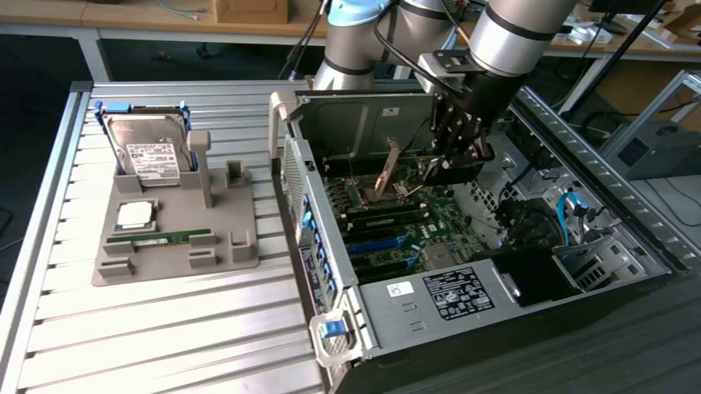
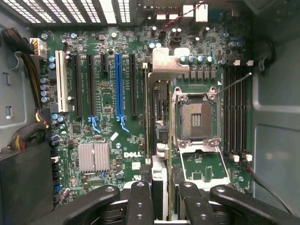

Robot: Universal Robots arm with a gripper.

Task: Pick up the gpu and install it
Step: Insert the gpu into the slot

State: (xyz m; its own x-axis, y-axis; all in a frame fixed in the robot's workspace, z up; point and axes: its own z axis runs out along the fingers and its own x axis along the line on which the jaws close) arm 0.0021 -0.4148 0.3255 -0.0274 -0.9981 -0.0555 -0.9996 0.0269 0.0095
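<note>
In the exterior view, an open computer case (image 1: 482, 271) lies on the worktop (image 1: 164, 328), toward the exterior view's right. Inside the case is a green motherboard (image 1: 411, 234) with dark slots. The robot arm (image 1: 515, 33) reaches down into the case. Its claw (image 1: 458, 160) is pinching the gpu (image 1: 386, 168), which hangs on edge above the motherboard near the back wall of the case. A grey tray (image 1: 176, 246) sits on the worktop near the far corner on the exterior view's left. In the tray, a silver hard drive (image 1: 148, 152) stands in the back slot, a small square chip (image 1: 136, 215) lies in the middle, and a thin green memory stick (image 1: 162, 235) lies near the front.

In the wrist view, the black fingers (image 2: 140, 201) of the claw press on both sides of the gpu (image 2: 158, 140), seen from its thin edge. Its silvery end bracket (image 2: 164, 61) is at the far end. Under it is the motherboard (image 2: 108, 93) with a blue slot (image 2: 118, 84), black slots and a white slot (image 2: 61, 79). Beside the gpu is an open chip socket (image 2: 194, 115) with nothing in it.
</note>
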